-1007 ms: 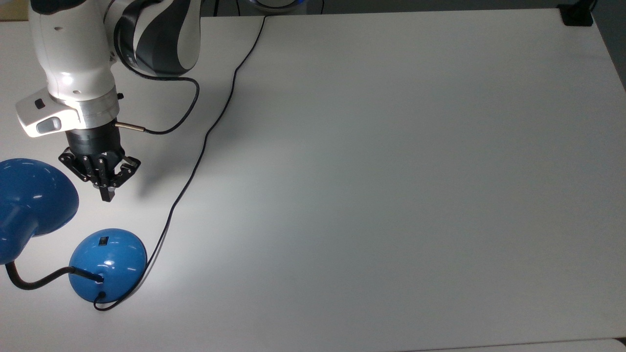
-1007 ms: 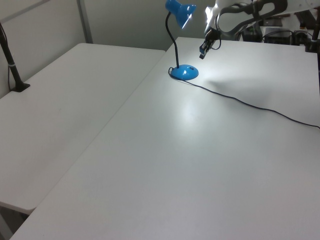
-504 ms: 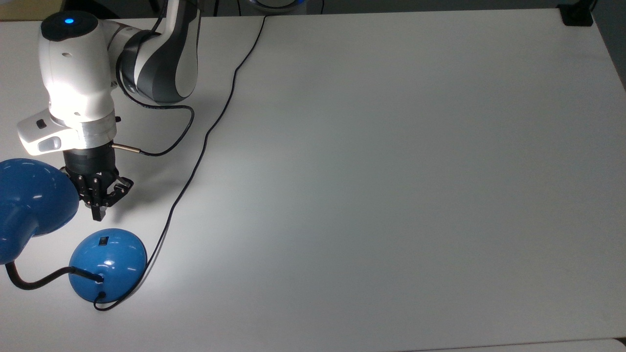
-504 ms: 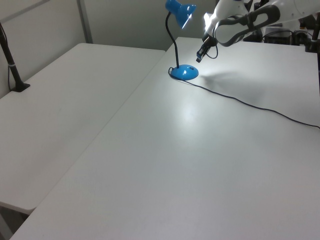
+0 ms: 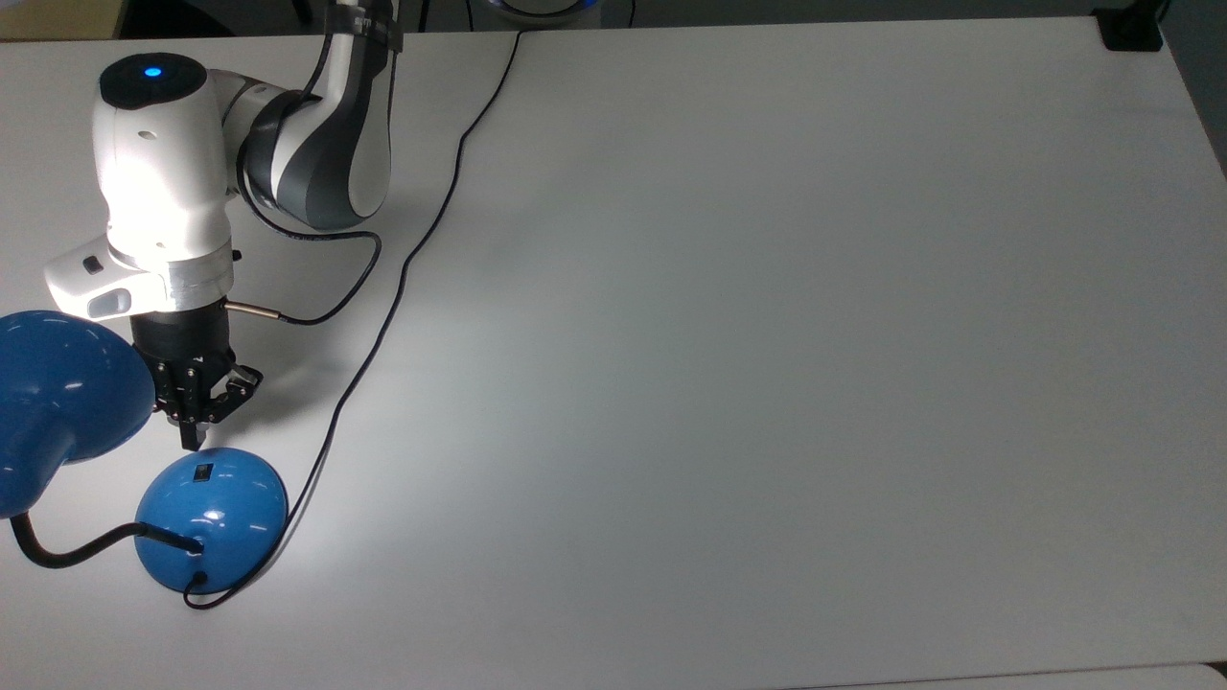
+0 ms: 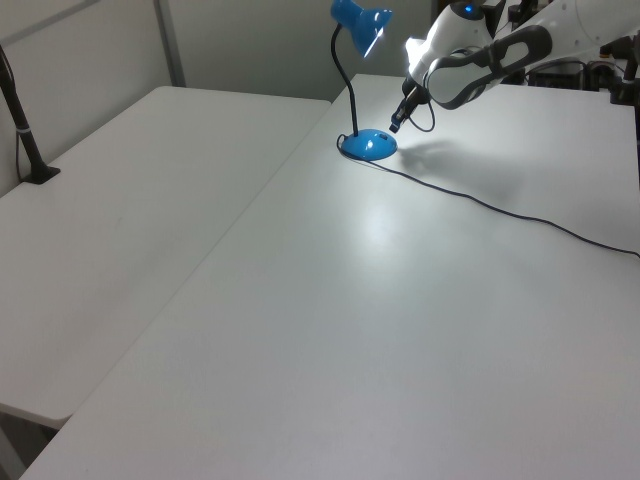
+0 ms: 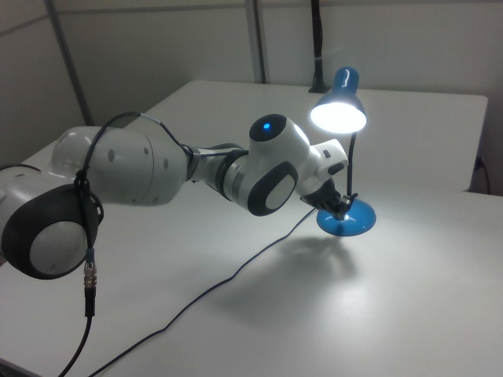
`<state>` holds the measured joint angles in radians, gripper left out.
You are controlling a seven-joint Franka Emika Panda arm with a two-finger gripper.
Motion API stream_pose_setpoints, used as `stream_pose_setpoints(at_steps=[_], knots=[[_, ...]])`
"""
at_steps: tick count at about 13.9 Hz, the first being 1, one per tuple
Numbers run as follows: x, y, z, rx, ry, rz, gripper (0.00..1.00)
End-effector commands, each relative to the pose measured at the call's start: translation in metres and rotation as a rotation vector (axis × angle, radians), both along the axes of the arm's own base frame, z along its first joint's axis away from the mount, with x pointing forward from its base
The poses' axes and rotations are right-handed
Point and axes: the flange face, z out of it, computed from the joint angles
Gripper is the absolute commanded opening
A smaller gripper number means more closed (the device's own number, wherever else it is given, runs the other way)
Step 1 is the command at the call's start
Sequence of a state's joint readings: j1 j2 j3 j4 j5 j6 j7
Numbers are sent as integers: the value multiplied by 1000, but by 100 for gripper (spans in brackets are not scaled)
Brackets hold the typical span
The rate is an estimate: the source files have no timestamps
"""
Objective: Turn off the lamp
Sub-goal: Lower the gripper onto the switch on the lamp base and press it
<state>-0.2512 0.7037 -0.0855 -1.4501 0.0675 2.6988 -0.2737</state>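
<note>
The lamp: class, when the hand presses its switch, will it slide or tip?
The lamp probably stays put: its base is broad and domed, flat on the table. The glossy dome might let the hand slip off. The tall gooseneck may wobble.

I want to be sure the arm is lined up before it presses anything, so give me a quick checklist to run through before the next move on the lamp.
1. Lamp lit: ok, the flared shade of the glossy blue desk lamp glows bright in the right view.
2. Small black switch unobstructed on the domed base: ok.
3. Black two-finger gripper lined up with the switch: ok, its tip sits just above the switch in the top view.
4. Gripper touching the switch: not ok, a gap remains in the top view.
5. Jaws closed for pressing: ok, they come to one point.
6. Thin black cord out of the path: ok, it runs to the top view's right of the gripper.
</note>
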Motion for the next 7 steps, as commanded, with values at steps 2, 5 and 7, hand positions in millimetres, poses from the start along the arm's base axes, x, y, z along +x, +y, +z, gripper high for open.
stream_pose_setpoints(at_steps=[2,5,7], knots=[[8,-3,-2,-32,-17,27,0],[13,0,-6,-36,-19,38,0],[18,2,-11,-40,-21,43,0]])
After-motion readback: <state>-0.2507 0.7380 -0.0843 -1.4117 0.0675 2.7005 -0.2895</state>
